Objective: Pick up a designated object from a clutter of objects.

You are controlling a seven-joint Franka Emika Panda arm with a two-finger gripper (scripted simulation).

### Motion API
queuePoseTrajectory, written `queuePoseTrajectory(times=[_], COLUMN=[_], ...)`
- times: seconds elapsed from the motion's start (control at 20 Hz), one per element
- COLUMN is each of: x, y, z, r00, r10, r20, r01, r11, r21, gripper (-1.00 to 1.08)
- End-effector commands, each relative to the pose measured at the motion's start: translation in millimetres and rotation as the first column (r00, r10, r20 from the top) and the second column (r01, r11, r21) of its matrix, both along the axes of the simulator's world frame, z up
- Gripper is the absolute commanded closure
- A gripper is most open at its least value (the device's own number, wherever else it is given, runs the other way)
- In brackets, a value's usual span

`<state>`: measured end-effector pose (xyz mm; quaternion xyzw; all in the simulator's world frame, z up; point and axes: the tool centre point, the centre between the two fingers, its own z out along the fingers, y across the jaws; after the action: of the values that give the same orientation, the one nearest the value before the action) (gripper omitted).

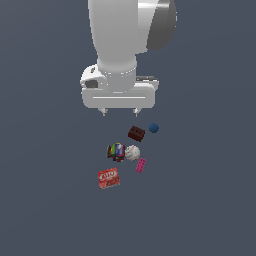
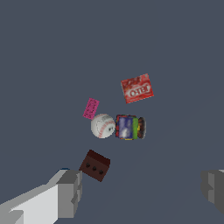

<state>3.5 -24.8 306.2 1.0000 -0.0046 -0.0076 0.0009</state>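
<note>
The designated object, a small multicoloured cube [image 1: 116,151] [image 2: 130,127], lies on the grey floor touching the white ball [image 1: 132,152] [image 2: 103,126]. The rest of the clutter of objects lies around it: a dark brown brick with holes in it, a blue ball [image 1: 153,128], a pink brick [image 1: 141,165] [image 2: 91,108] and a red packet [image 1: 108,178] [image 2: 137,88]. My gripper [image 1: 120,112] [image 2: 142,188] hangs open well above the clutter, nothing between its fingers [image 2: 70,192]. In the wrist view the blue ball is almost hidden behind one finger.
The items lie close together on a plain dark grey floor [image 1: 50,200]. The arm's white body [image 1: 125,40] fills the upper middle of the exterior view.
</note>
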Motion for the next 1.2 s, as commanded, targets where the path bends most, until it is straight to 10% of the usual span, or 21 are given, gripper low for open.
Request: queuePoseTrajectory(times=[0.0, 1.15], x=[0, -1], y=[0, 15], z=[0, -11], r00=[1.0, 0.999], r10=[0.0, 0.051], r20=[0.0, -0.008], r01=[0.0, -0.051], r11=[1.0, 0.998], r21=[0.0, 0.028], gripper=[-0.92, -0.92])
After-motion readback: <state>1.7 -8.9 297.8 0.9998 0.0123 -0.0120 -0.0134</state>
